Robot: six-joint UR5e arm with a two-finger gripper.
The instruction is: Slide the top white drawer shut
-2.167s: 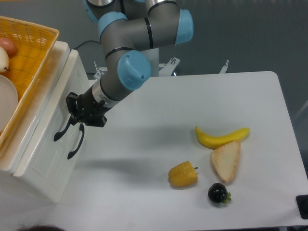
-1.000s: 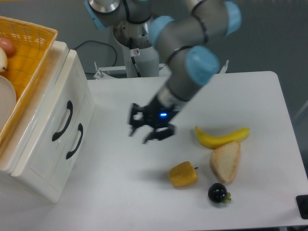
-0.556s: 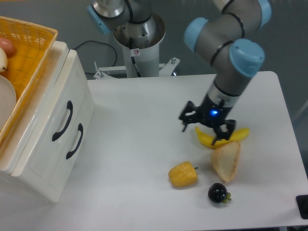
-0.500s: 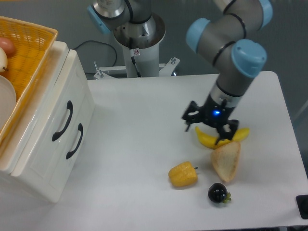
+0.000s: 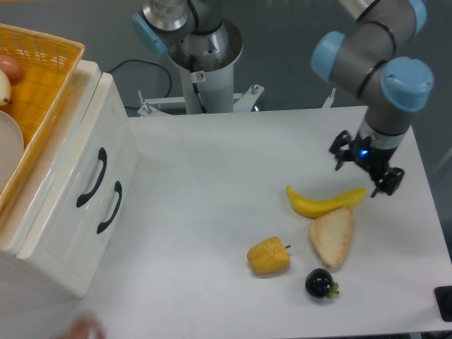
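Observation:
The small white cabinet stands at the left. Its top white drawer point(image 5: 78, 166) sits flush with the cabinet front, the black curved handle point(image 5: 92, 178) facing the table. The lower drawer with its own black handle point(image 5: 110, 207) is flush too. My gripper point(image 5: 365, 171) is far away at the right side of the table, just above the tip of the banana point(image 5: 325, 201). Its fingers are spread open and hold nothing.
An orange woven basket point(image 5: 44, 78) with food sits on top of the cabinet. On the table lie a bread slice point(image 5: 331, 236), a yellow bell pepper and a dark fruit point(image 5: 320, 282). The robot base point(image 5: 205, 63) stands at the back.
My gripper left the top drawer's handle and swept right across the table to beside the banana. The drawer front stands further in than at first.

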